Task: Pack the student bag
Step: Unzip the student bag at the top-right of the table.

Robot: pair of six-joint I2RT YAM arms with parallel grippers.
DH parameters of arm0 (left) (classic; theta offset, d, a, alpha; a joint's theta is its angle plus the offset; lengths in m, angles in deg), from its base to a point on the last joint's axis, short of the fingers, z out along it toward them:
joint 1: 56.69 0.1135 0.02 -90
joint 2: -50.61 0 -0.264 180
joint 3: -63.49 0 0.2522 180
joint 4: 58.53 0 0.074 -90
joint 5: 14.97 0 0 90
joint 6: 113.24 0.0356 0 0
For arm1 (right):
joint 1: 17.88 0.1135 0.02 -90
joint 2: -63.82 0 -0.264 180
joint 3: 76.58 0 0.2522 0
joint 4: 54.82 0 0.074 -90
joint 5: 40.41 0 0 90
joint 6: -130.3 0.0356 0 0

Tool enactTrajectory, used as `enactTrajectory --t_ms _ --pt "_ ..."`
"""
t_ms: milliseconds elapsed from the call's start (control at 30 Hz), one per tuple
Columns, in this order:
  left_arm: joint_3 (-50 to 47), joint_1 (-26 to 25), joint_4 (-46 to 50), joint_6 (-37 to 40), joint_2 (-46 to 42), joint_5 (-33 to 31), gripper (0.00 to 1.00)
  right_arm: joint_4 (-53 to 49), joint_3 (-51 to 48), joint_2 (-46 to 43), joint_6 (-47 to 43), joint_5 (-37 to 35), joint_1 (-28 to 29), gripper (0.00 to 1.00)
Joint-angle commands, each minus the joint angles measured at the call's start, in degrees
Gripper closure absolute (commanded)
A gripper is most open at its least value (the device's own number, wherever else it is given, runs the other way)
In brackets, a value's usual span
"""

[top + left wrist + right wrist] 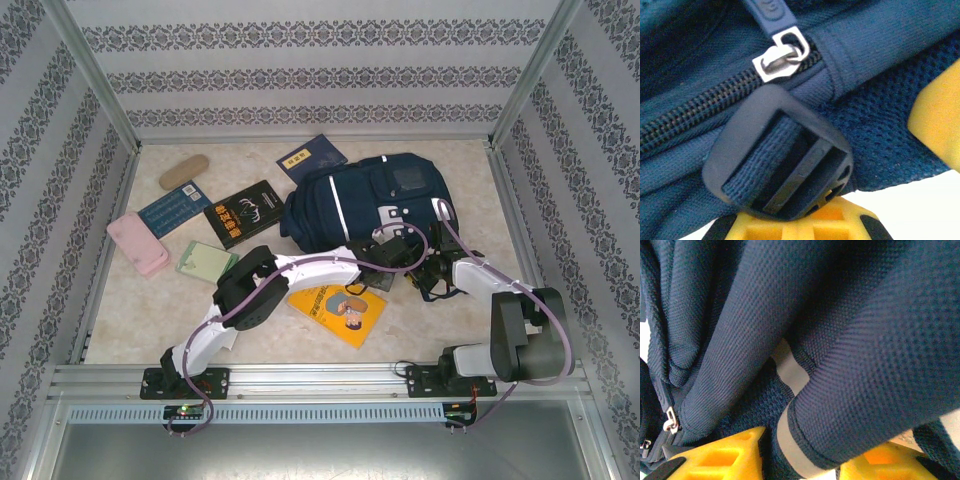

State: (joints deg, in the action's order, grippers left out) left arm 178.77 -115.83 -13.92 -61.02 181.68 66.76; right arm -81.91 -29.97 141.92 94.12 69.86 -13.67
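My left end effector is clamped closed on the student bag, on mesh beside a black buckle. My right end effector straddles a padded strap; I cannot tell whether it grips. The bag lies just beyond both, reaching toward the desk's far edge.

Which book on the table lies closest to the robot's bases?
The yellow book, by the student bag's near edge; the black book and the rest lie farther back.

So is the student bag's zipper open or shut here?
Shut along the visible stretch: on the student bag the zipper teeth lie meshed up to the silver slider. Beyond that, cannot tell.
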Motion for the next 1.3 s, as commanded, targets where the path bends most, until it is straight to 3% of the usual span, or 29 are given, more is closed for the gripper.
enactTrajectory --t_ms 0,200,500,800,1100,1267 --pt "0.16 1.13 0.3 -0.2 1.64 -2.05 1.0 -0.56 0.95 0.51 -0.81 -0.56 -0.56 0.64" --pt "-5.2 1.64 1.58 -2.46 -2.92 -4.15 1.0 -1.35 2.09 2.69 -0.96 -1.92 -1.6 1.0" --pt "-17.92 5.34 4.17 -4.99 -12.38 -7.32 1.0 -1.78 3.04 2.93 -1.21 -3.09 -2.69 1.0" --pt "-26.29 12.14 5.89 -2.94 -20.26 -9.88 1.0 -3.27 4.77 3.08 -3.54 -3.38 -4.58 1.0" --pt "-23.0 19.6 10.31 3.7 -20.57 -11.82 1.0 -4.56 7.08 3.14 -6.93 -5.33 -7.58 1.0" --pt "-21.14 17.19 9.06 11.31 -21.07 -7.61 1.0 -4.21 10.25 5.23 -7.77 -7.13 -9.86 1.0"
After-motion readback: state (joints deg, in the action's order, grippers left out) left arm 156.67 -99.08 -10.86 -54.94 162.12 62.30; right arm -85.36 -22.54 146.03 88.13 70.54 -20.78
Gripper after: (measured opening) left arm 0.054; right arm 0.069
